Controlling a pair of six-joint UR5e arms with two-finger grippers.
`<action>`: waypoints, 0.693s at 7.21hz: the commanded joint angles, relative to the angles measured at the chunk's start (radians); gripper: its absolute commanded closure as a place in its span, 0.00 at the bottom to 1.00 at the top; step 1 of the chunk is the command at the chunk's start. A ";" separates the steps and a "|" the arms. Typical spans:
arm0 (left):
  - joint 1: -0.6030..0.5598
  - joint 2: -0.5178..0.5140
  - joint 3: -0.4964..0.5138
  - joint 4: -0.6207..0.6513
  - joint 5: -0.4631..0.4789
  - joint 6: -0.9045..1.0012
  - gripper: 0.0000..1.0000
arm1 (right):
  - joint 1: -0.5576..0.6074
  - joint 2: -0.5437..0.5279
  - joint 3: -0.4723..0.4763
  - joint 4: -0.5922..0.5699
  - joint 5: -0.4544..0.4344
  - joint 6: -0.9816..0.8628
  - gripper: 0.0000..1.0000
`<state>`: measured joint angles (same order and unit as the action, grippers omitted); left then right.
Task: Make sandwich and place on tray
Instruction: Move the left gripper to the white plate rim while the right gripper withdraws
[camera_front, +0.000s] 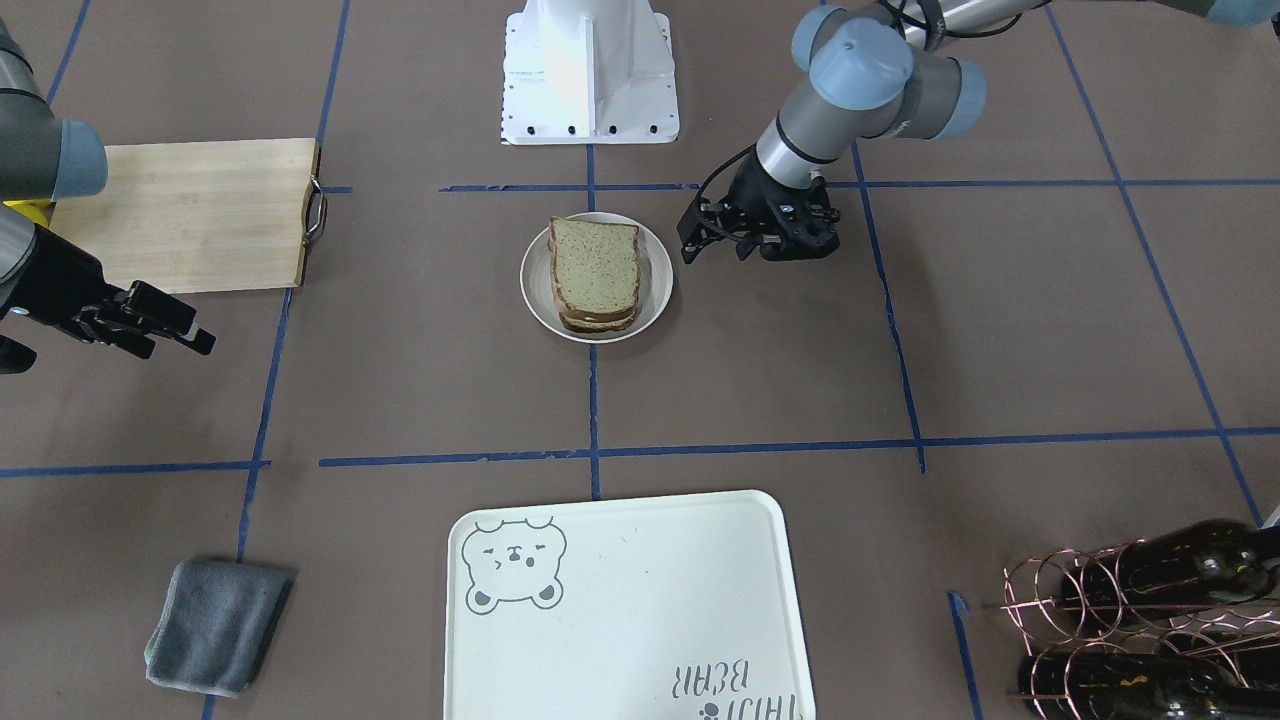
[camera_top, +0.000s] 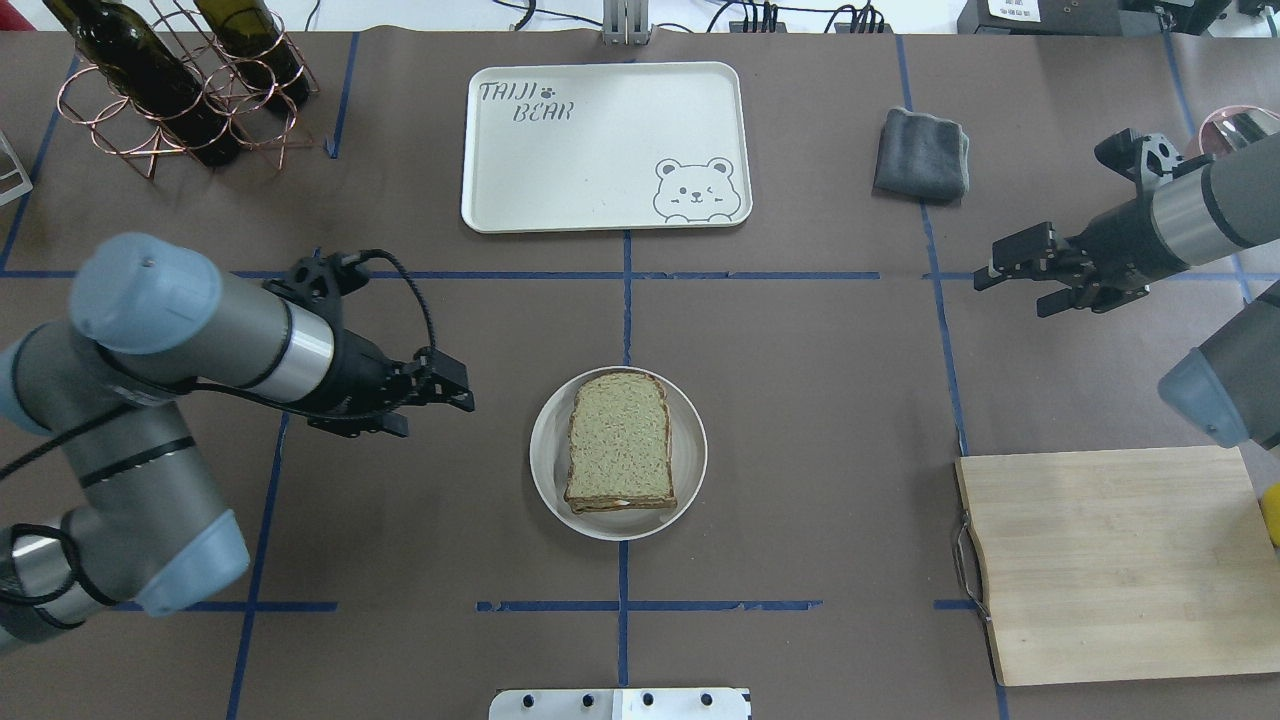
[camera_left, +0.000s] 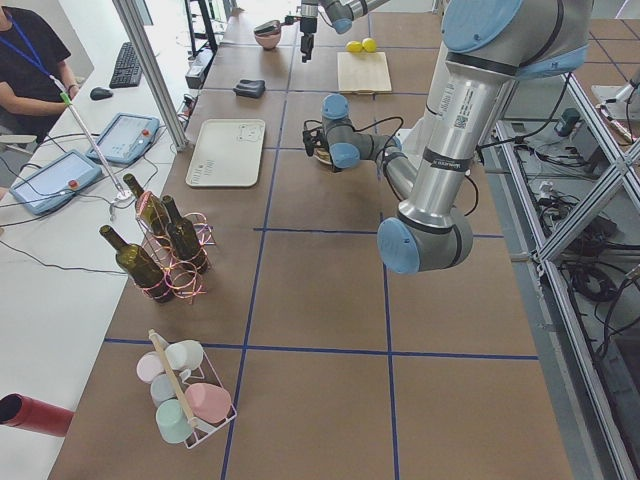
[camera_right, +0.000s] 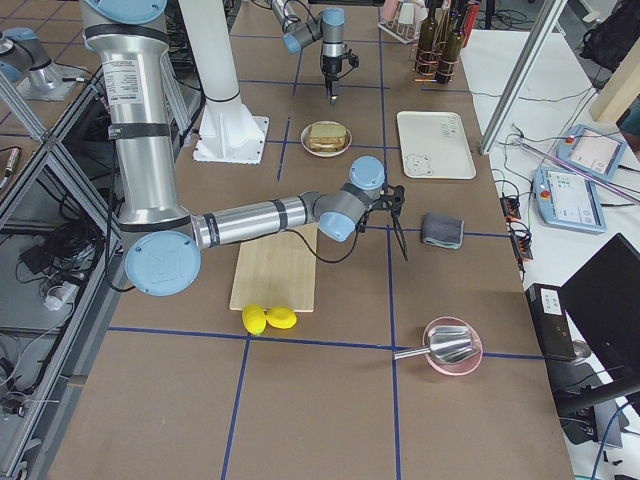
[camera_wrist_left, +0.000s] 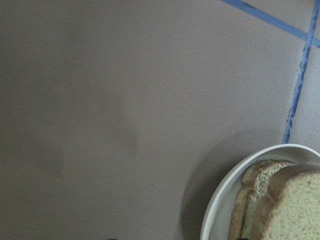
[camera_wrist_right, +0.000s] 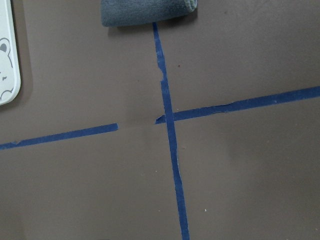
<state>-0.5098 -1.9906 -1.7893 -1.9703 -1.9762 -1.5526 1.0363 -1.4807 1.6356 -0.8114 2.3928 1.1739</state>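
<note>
Supporting surface: brown-papered table (camera_top: 800, 400) gridded in blue tape; all task items sit along its centre line, judged to be within reach of either arm
Cutting board: pale wooden board (camera_top: 1100, 560) on the robot's right; nothing lies on the part in view; judged to have no further role
Tray: cream bear-print tray (camera_top: 600, 150) lies flat on the far side, straight beyond the dish and well apart from it; its surface is bare, so delivery is not yet made
Dish: small round white dish (camera_top: 545, 470) at table centre, carrying the sandwich
Sandwich: stacked bread slices (camera_top: 620, 440) lie square on the dish, crust edges roughly aligned; filling scarcely visible; assembly judged complete, transfer outstanding
Left gripper: (camera_top: 440, 410) near the dish's left rim, not touching; fingers parted and holding nothing; placement suggests readiness to take the dish by its rim
Right gripper: (camera_top: 1010, 295) well apart to the right, near a grey cloth (camera_top: 922, 153); fingers parted, empty; judged parked clear of the work
</note>
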 joint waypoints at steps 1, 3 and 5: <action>0.051 -0.055 0.066 0.025 0.042 0.000 0.33 | -0.001 -0.009 0.000 0.000 -0.004 -0.007 0.00; 0.079 -0.074 0.087 0.021 0.039 0.000 0.39 | -0.002 -0.009 0.000 0.000 -0.006 -0.007 0.00; 0.091 -0.083 0.105 0.021 0.040 0.002 0.62 | -0.004 -0.010 -0.002 0.000 -0.004 -0.007 0.00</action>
<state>-0.4237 -2.0677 -1.6916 -1.9494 -1.9370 -1.5520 1.0336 -1.4904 1.6348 -0.8115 2.3881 1.1674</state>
